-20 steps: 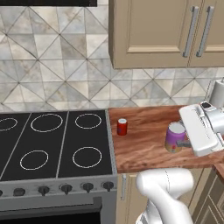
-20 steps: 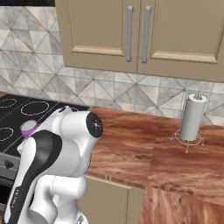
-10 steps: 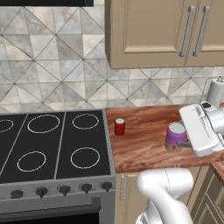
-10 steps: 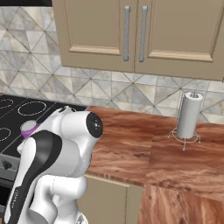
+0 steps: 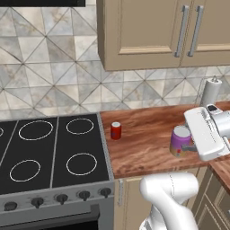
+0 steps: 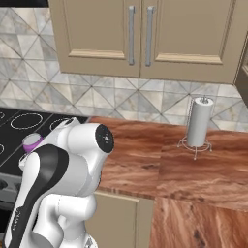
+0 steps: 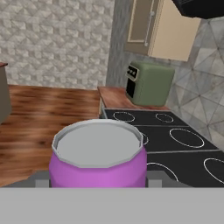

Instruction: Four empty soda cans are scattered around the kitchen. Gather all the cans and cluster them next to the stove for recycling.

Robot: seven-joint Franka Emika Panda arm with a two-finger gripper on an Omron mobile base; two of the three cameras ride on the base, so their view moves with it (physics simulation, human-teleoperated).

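One can: on the wooden counter (image 5: 148, 134)
Stove (image 5: 49, 152): black cooktop, left of counter
Gripper (image 5: 191, 146): fingers pinching the purple can
Purple can (image 5: 180, 140): held above the counter's front edge, well right of the stove
Red can (image 5: 116, 130): upright, just beside the stove's right edge

Glossy black glass stove (image 5: 54, 152) — polished wood counter (image 5: 143, 139).

Legible text: none. The red soda can (image 5: 116, 130), the purple soda can (image 7: 98, 154) and the stove (image 5: 49, 152) carry no readable label, brand or number.
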